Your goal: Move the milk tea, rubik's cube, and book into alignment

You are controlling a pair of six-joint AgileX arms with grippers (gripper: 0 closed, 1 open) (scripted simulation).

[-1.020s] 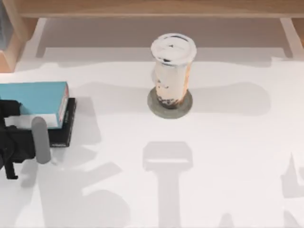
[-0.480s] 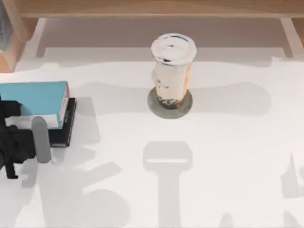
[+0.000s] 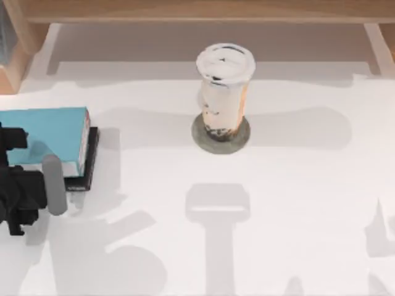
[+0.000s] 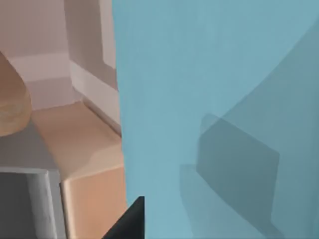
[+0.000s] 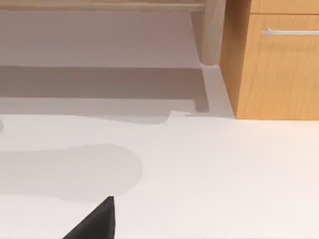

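Observation:
The milk tea [image 3: 223, 92], a clear cup with a white lid and beige drink, stands upright on a grey round coaster [image 3: 220, 135] at the middle back. A light-blue book [image 3: 55, 132] lies at the table's left on a dark book [image 3: 91, 157]. My left gripper [image 3: 15, 159] is over the blue book's left part, and its cover [image 4: 214, 109] looms very close in the left wrist view. The rubik's cube is out of view. My right gripper [image 5: 94, 224] hangs parked above bare white table.
A wooden shelf edge [image 3: 197, 11] runs along the back, with a wooden post [image 3: 15, 55] at the back left. A wooden cabinet with a metal handle [image 5: 279, 59] stands beyond the right arm.
The left arm has slipped slightly toward the front edge. The blue book's near edge has shifted a little frontward over the dark book. The milk tea has not moved.

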